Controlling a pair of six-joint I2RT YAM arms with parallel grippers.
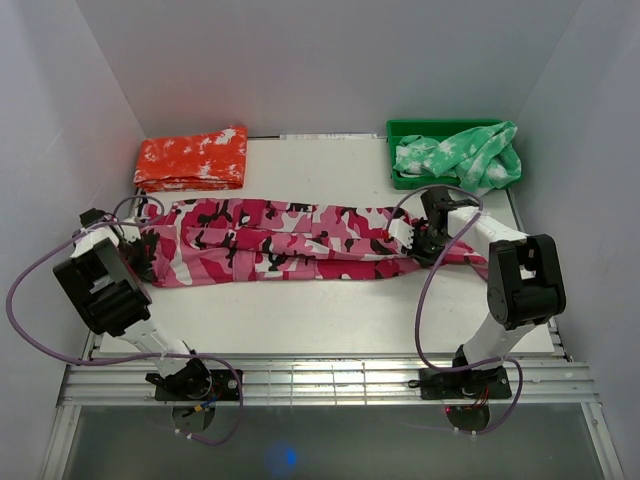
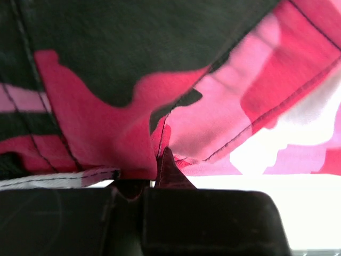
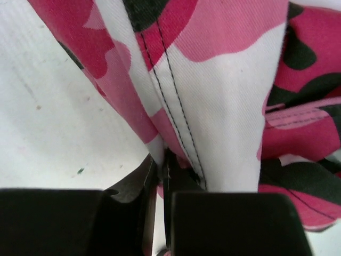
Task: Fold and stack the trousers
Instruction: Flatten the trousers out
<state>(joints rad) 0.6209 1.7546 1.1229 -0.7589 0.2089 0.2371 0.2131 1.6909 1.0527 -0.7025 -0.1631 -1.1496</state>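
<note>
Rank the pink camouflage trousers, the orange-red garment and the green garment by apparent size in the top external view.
1. Pink camouflage trousers, laid out full length: by far the largest.
2. Orange-red garment, folded, and green garment, crumpled: these two look too alike in size to rank.

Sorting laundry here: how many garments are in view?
3: the pink camouflage trousers stretched across the middle, an orange garment folded at far left, a green garment spilling from the green bin far right. Others may hide beneath.
</note>
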